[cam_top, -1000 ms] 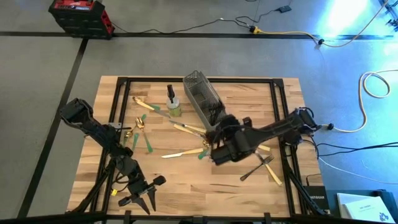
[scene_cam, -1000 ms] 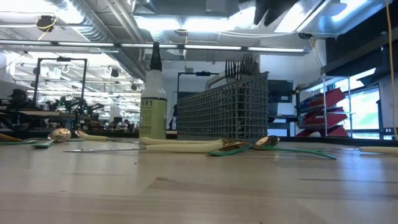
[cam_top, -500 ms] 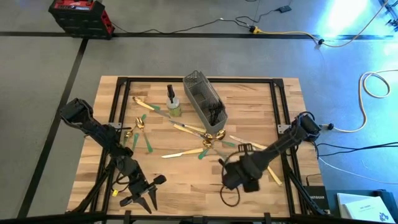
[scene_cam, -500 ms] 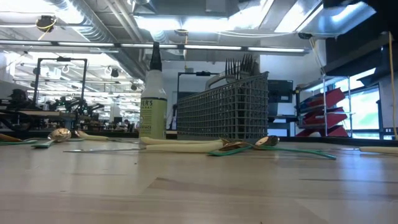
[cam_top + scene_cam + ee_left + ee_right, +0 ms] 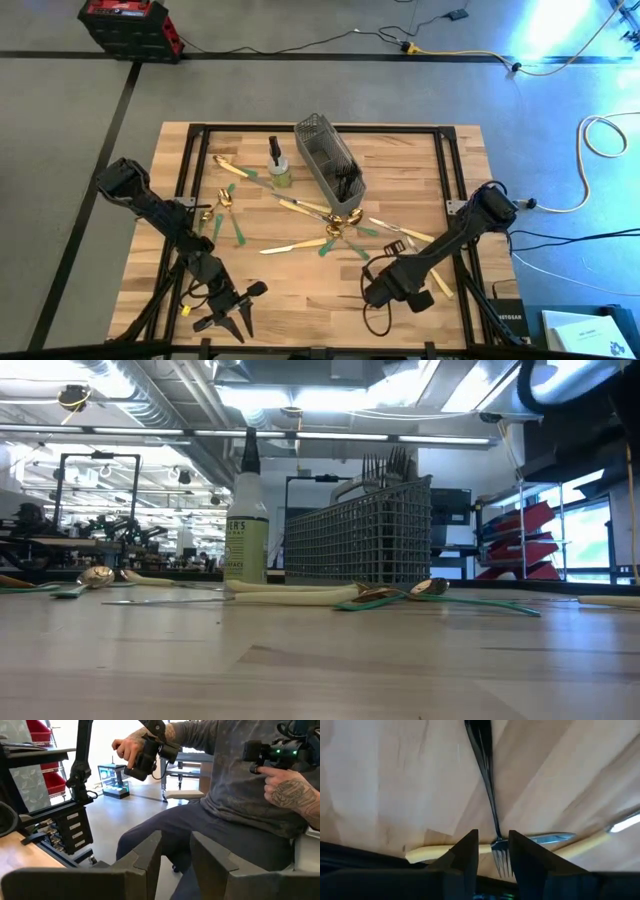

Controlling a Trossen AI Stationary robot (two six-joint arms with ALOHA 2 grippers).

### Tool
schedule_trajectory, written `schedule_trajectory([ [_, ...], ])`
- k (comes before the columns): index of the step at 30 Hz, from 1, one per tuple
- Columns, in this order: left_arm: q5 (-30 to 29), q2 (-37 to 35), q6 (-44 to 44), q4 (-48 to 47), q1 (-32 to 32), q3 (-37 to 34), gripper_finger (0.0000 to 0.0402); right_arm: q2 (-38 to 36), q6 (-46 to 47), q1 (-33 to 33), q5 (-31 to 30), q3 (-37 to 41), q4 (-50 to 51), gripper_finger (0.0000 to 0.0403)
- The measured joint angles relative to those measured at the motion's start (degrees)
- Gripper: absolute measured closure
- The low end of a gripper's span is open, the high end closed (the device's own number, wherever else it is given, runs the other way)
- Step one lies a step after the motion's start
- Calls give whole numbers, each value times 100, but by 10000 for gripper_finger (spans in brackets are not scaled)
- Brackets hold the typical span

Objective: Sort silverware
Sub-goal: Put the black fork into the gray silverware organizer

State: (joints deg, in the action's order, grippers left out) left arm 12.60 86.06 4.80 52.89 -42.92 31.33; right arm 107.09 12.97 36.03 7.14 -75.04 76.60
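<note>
Silverware lies scattered across the middle of the wooden table (image 5: pixel 300 290): gold spoons with green handles (image 5: pixel 228 200), a cream-handled knife (image 5: pixel 290 245), and others. Dark pieces (image 5: pixel 345 185) stand in the grey mesh caddy (image 5: pixel 328 160). My right gripper (image 5: pixel 492 851) hangs low over the table's near right part (image 5: pixel 398 285). It is open, one finger on each side of a black fork's neck (image 5: pixel 494 827), just behind the tines (image 5: pixel 501 862). My left gripper (image 5: pixel 175 852) waits above the table's near left part, open.
A spray bottle of green liquid (image 5: pixel 278 168) stands left of the caddy. A cream-handled piece (image 5: pixel 430 852) lies crosswise under the black fork. A seated person (image 5: pixel 240 795) with hand controllers shows past the table's near edge. Bare wood lies along the near edge.
My right arm has swung from beside the caddy's near end toward the table's near right part. It has come down over the fork and knives lying there.
</note>
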Motion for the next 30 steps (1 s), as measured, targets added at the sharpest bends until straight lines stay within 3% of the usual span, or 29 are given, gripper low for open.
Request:
schedule_trajectory([
  [9, 0, 0, -9, -5, 0, 0, 311, 0, -94, 0, 399, 571, -569, 313],
  [30, -76, 0, -13, -44, 0, 0, 311, 0, -269, -4, -162, 1561, -1070, 313],
])
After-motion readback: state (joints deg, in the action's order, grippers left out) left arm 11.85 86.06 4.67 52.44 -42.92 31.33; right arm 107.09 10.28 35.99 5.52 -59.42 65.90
